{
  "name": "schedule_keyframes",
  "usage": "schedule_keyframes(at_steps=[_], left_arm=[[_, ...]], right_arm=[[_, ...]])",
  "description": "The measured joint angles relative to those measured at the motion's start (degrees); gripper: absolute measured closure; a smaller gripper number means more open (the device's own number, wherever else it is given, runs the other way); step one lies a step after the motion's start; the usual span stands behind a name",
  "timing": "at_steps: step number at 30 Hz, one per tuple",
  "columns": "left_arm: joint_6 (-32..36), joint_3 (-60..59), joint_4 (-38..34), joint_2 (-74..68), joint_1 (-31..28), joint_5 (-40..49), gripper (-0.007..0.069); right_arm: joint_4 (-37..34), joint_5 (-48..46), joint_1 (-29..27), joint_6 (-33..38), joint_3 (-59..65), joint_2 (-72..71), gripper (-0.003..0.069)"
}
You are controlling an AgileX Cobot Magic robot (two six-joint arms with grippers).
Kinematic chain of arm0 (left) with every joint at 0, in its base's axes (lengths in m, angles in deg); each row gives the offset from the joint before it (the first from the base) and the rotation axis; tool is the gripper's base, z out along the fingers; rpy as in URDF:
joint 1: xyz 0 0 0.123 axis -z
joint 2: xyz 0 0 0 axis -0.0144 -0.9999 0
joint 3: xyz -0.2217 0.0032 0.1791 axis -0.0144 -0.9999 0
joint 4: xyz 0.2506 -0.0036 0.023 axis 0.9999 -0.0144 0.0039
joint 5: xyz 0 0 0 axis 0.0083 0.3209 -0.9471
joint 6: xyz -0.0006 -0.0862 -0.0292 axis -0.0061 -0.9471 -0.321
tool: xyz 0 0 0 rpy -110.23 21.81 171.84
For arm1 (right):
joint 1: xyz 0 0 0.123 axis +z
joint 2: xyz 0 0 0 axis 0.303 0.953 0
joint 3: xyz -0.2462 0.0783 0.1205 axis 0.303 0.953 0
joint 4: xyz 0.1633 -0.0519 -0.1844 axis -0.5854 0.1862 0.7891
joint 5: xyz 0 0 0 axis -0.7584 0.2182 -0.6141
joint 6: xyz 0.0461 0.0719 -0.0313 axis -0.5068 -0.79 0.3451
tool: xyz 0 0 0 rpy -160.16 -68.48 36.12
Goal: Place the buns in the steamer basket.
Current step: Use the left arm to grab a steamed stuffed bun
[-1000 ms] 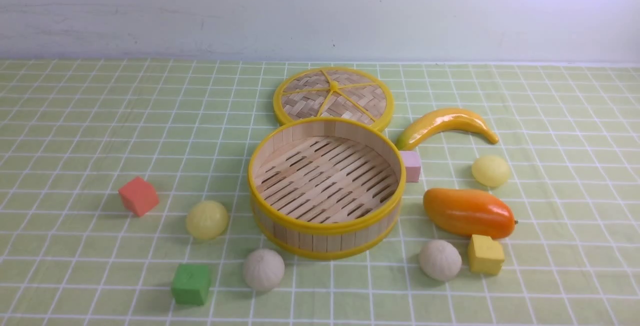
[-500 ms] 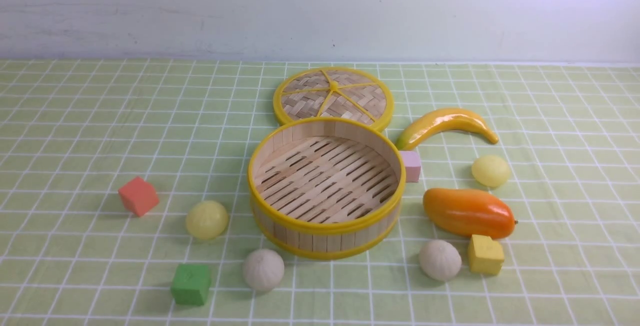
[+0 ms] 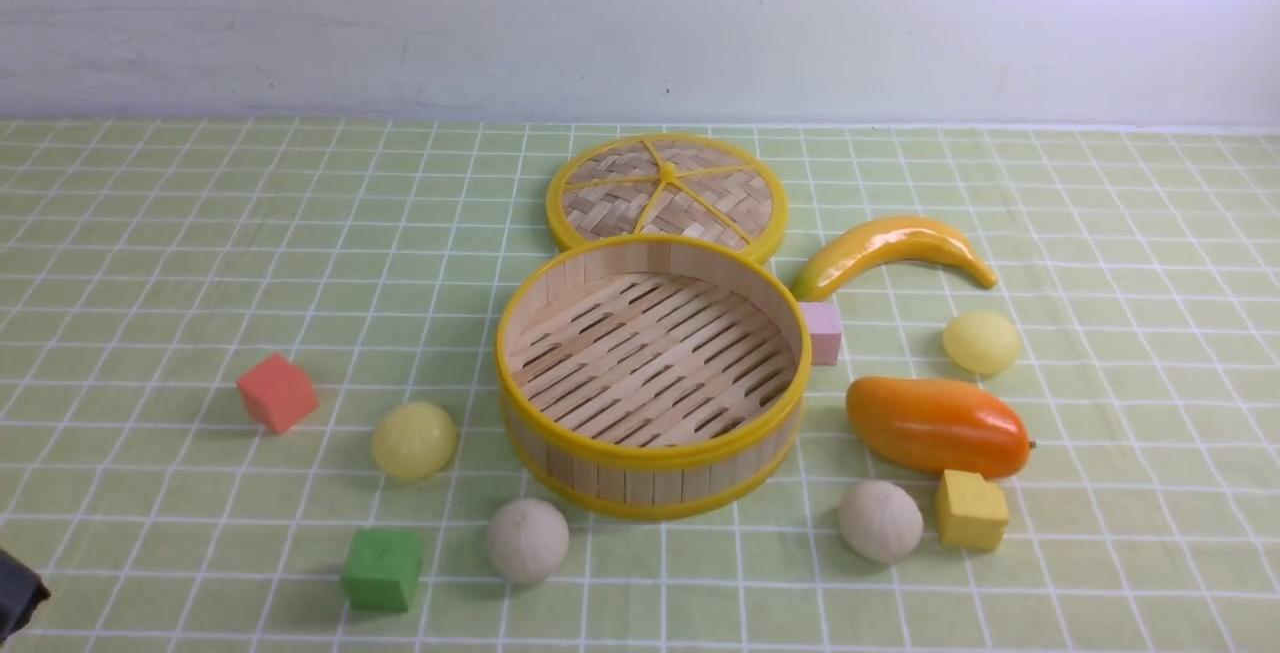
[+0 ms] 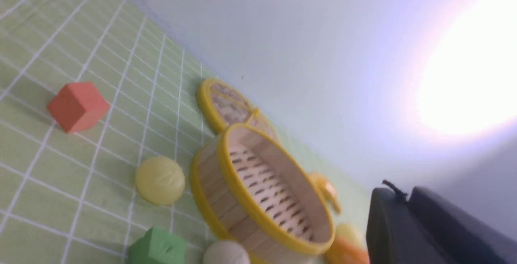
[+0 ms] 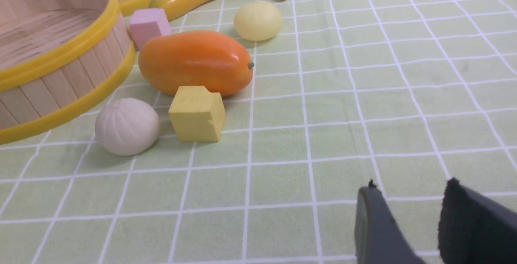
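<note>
The steamer basket (image 3: 650,455) stands empty mid-table, also in the left wrist view (image 4: 226,155) and the right wrist view (image 5: 60,53). Left of it lie a pale yellow bun (image 3: 414,440) (image 4: 160,180) and an off-white bun (image 3: 527,539) (image 4: 226,254). On its right lie an off-white bun (image 3: 880,520) (image 5: 127,125) and a pale yellow bun (image 3: 982,342) (image 5: 257,20). My left gripper (image 4: 406,194) is shut with its fingers pressed together on nothing, well short of the buns; a dark part of it (image 3: 15,593) shows at the lower left corner. My right gripper (image 5: 410,187) is open and empty, low over the cloth.
The woven lid (image 3: 667,191) lies behind the basket. A banana (image 3: 890,248), an orange mango (image 3: 937,426), a pink cube (image 3: 822,332) and a yellow cube (image 3: 970,509) crowd the right side. A red cube (image 3: 277,392) and a green cube (image 3: 381,569) sit on the left.
A dark part of my left gripper has come into the front view's lower left corner. The buns, the basket and the other objects have not moved.
</note>
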Motion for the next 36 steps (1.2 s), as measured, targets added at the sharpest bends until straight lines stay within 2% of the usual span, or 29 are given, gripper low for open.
schedule_keyframes(at_steps=[2, 4, 7, 9, 15, 16, 19, 21, 25, 31, 33, 36], left_arm=[[4.7, 8.6, 3.0, -8.0, 0.3, 12.3, 0.0631], [6.2, 14.0, 4.6, -15.5, 0.3, 20.9, 0.0638], [7.1, 19.7, 7.0, -25.7, 0.3, 29.9, 0.0638], [7.9, 25.7, 11.7, -41.0, 0.4, 35.0, 0.0638], [14.4, 34.1, 14.6, -64.7, 2.8, 32.8, 0.0638], [14.5, 34.5, 14.6, -65.4, 3.1, 32.8, 0.0638], [12.8, 43.1, 19.2, -75.7, 9.1, 32.9, 0.0638], [11.1, 47.0, 21.4, -79.3, 10.2, 33.0, 0.0638], [10.2, 55.4, 24.2, -87.5, 9.8, 33.8, 0.0638], [13.8, 65.6, 25.6, -101.1, 8.3, 38.0, 0.0638], [14.6, 67.6, 25.9, -103.7, 8.3, 37.9, 0.0622], [14.9, 68.4, 26.3, -104.8, 8.3, 36.0, 0.0557]], right_arm=[[0.0, 0.0, 0.0, 0.0, 0.0, 0.0, 0.042], [0.0, 0.0, 0.0, 0.0, 0.0, 0.0, 0.042], [0.0, 0.0, 0.0, 0.0, 0.0, 0.0, 0.042], [0.0, 0.0, 0.0, 0.0, 0.0, 0.0, 0.042], [0.0, 0.0, 0.0, 0.0, 0.0, 0.0, 0.042], [0.0, 0.0, 0.0, 0.0, 0.0, 0.0, 0.042], [0.0, 0.0, 0.0, 0.0, 0.0, 0.0, 0.042], [0.0, 0.0, 0.0, 0.0, 0.0, 0.0, 0.042], [0.0, 0.0, 0.0, 0.0, 0.0, 0.0, 0.042], [0.0, 0.0, 0.0, 0.0, 0.0, 0.0, 0.042], [0.0, 0.0, 0.0, 0.0, 0.0, 0.0, 0.042], [0.0, 0.0, 0.0, 0.0, 0.0, 0.0, 0.042]])
